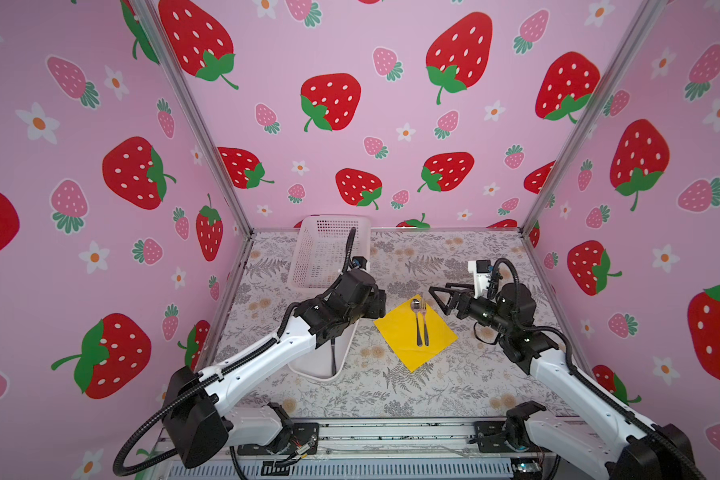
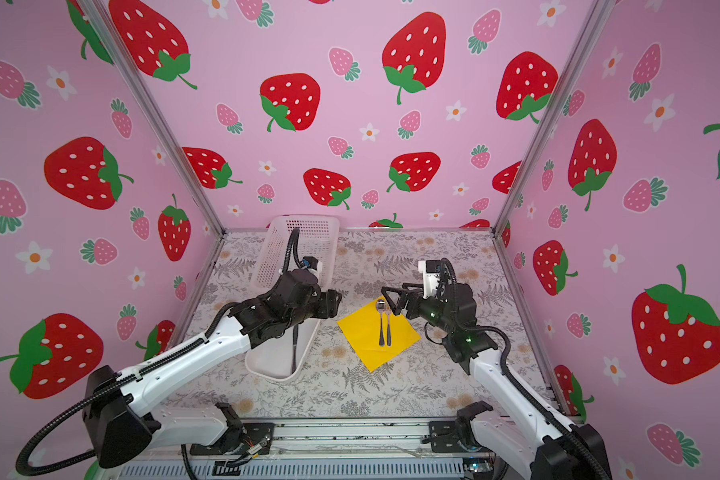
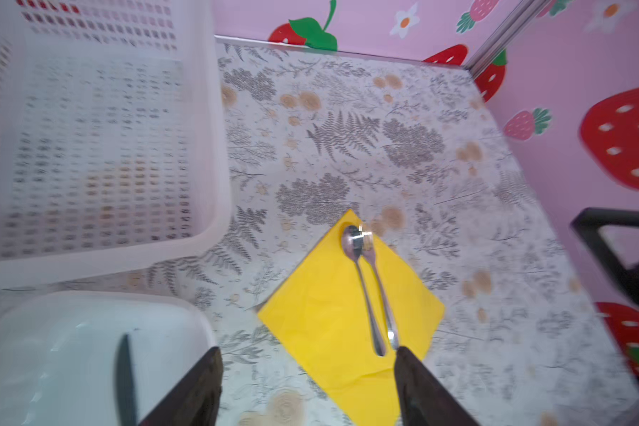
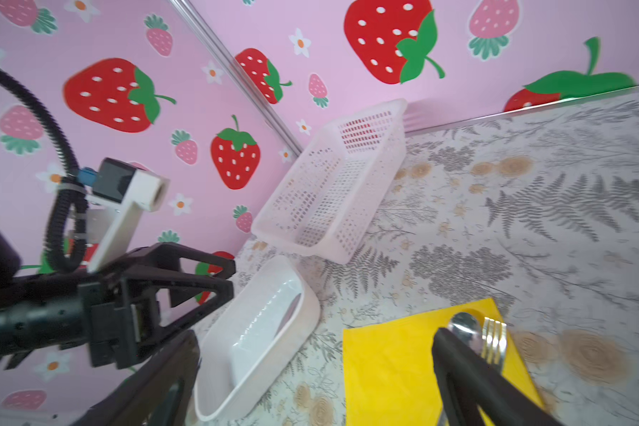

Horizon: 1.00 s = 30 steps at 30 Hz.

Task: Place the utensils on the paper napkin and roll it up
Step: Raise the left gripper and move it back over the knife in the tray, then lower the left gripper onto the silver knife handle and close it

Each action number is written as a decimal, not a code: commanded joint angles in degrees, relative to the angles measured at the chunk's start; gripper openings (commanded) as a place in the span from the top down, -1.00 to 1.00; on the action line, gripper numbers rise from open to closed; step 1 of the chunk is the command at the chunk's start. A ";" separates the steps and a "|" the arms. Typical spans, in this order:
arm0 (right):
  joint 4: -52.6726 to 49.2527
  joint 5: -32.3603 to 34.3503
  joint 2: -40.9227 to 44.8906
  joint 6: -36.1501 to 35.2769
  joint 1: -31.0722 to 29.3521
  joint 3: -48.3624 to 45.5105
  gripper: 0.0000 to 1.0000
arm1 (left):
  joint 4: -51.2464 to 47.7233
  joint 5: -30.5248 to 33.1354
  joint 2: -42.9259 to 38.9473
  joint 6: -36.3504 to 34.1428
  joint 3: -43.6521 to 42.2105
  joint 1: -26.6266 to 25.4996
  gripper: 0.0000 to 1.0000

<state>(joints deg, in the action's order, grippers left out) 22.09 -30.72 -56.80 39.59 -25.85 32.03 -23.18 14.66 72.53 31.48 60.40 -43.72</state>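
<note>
In both top views the left gripper [image 1: 380,302] hangs between the white tray [image 1: 312,366] and the mid-bench paper napkin [image 1: 404,338], with the right gripper [image 1: 438,300] by its far corner; in the left wrist view the fingers [image 3: 196,391] are apart, with spoon [image 3: 352,243] and fork [image 3: 382,298] together on the napkin and knife [image 3: 125,380] in the tray; in the right wrist view the fingers [image 4: 458,369] are likewise apart.

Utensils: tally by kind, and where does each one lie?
Spoon: 1, on the yellow paper napkin
Fork: 1, on the napkin beside the spoon
Knife: 1, in the white tray
Total: 3
</note>
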 commanded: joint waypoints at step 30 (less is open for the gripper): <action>-14.40 24.21 -24.89 -20.03 -34.63 19.59 -0.92 | -18.52 -16.72 4.61 6.52 -14.66 17.91 0.01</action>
<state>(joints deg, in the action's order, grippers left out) 6.55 -8.16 -82.11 19.62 -60.36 52.58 -38.04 -2.17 75.24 40.12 42.26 -26.06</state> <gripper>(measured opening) 0.960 0.503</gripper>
